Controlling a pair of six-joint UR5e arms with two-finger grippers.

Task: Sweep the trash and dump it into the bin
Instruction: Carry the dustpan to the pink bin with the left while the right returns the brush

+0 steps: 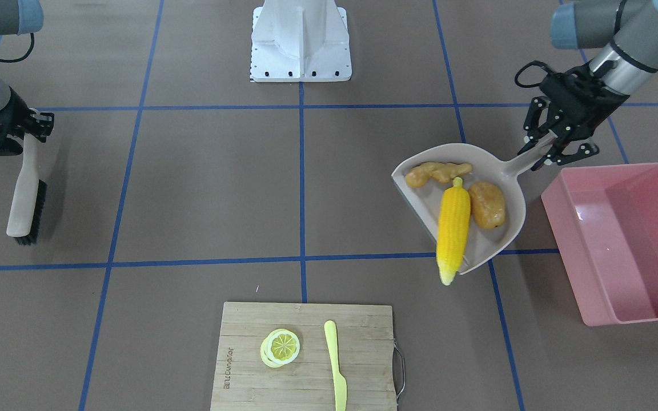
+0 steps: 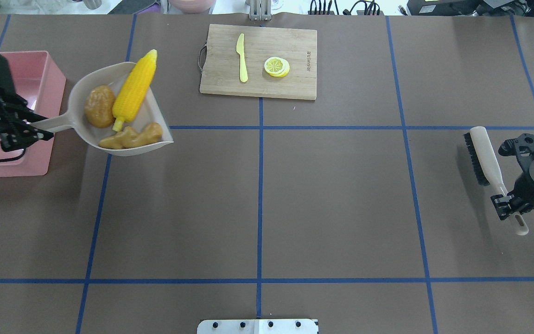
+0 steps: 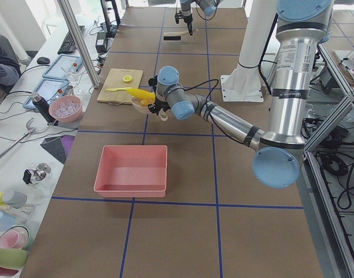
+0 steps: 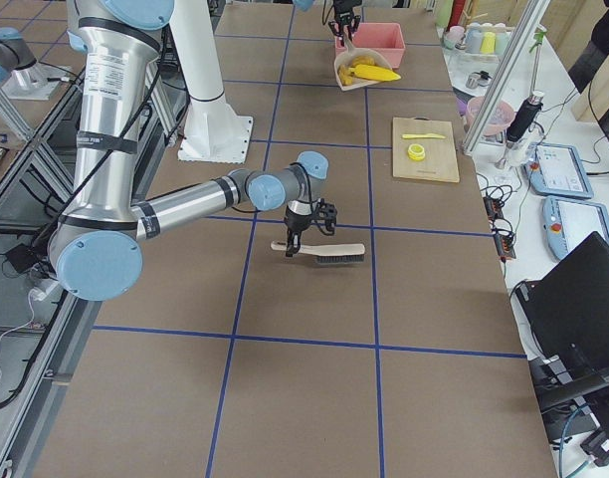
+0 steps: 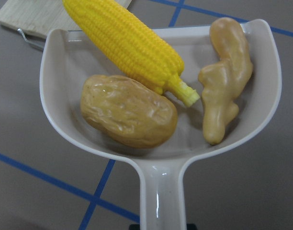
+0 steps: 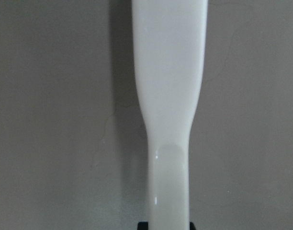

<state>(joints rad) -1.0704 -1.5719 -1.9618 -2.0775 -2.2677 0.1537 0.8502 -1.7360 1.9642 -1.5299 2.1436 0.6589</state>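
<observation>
The yellow corn cob point(image 1: 453, 228), the brown potato point(image 1: 486, 204) and the tan ginger root point(image 1: 436, 173) lie in the beige dustpan point(image 1: 420, 200). The corn's tip sticks out past the pan's lip. My left gripper point(image 1: 557, 145) is shut on the dustpan's handle and holds the pan lifted beside the pink bin point(image 1: 626, 240). In the overhead view the pan point(image 2: 79, 95) hangs just right of the bin point(image 2: 40, 83). The left wrist view shows the corn point(image 5: 127, 43), potato point(image 5: 129, 111) and ginger point(image 5: 223, 81). My right gripper point(image 2: 508, 202) is shut on the brush handle point(image 6: 169, 96).
A bamboo cutting board point(image 1: 249, 365) lies at the table's far side from the robot with lemon slices point(image 1: 280, 347) and a pale yellow knife point(image 1: 334, 362). The brush point(image 1: 26, 197) hangs bristles down at the right arm's end. The robot's white base point(image 1: 300, 40) stands centre.
</observation>
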